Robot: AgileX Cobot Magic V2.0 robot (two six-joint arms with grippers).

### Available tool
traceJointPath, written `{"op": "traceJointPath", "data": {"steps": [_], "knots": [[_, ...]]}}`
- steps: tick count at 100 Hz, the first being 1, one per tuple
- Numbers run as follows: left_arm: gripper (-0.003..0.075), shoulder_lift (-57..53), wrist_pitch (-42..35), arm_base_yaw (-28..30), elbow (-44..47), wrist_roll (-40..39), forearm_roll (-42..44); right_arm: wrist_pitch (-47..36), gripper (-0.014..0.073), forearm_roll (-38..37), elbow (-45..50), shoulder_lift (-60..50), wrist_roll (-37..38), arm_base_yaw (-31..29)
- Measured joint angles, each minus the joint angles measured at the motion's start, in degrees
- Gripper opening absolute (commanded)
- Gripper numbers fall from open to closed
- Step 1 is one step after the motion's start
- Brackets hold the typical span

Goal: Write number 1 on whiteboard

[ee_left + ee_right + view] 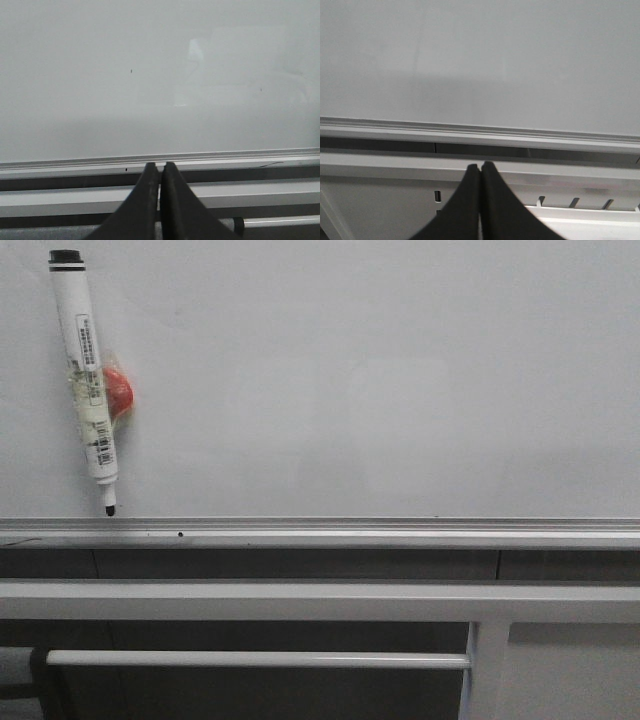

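Black fingers of left hand (160, 172) and right hand (480, 170) pressed together before whiteboard (380, 380).

Probably an office or lab: wall whiteboard (380, 380) (marker pen (88, 370) attached), grey frame bars (300, 600) below.

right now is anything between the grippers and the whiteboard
Nothing visible. Both wrist views show bare whiteboard straight beyond the shut left gripper and right gripper. The marker hangs on the board's left part; no stroke is drawn.
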Motion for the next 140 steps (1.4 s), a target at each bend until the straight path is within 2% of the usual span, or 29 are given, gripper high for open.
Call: {"op": "traceJointPath", "data": {"steps": [46,63,79,86,100,119,133,140], "knots": [[-0.002,0.0,-1.0,0.0,0.0,0.0,0.0,0.0,-0.0064,0.0,0.0,0.0,0.0,0.0],[-0.002,0.0,-7.9,0.0,0.0,0.0,-2.2,0.0,-0.0063,0.0,0.0,0.0,0.0,0.0],[-0.002,0.0,-15.5,0.0,0.0,0.0,-7.4,-2.1,-0.0063,-4.5,0.1,0.0,0.0,0.0],[-0.002,0.0,-19.1,0.0,0.0,0.0,-8.2,-6.5,-0.0063,-5.3,0.3,0.0,0.0,0.0],[-0.002,0.0,-27.2,0.0,0.0,0.0,-9.0,-23.5,-0.0064,-5.9,0.3,0.0,0.0,0.0],[-0.002,0.0,-30.4,0.0,0.0,-0.3,-10.8,-48.0,-0.0064,-6.2,0.3,0.0,0.0,0.0],[-0.002,0.0,-30.5,0.0,0.0,-1.4,-14.2,-57.9,-0.0063,-6.3,0.3,0.0,0.1,0.0],[-0.002,0.0,-30.5,0.0,0.0,-1.6,-14.7,-58.9,-0.0064,-6.4,0.3,-0.1,1.9,0.0]]}}
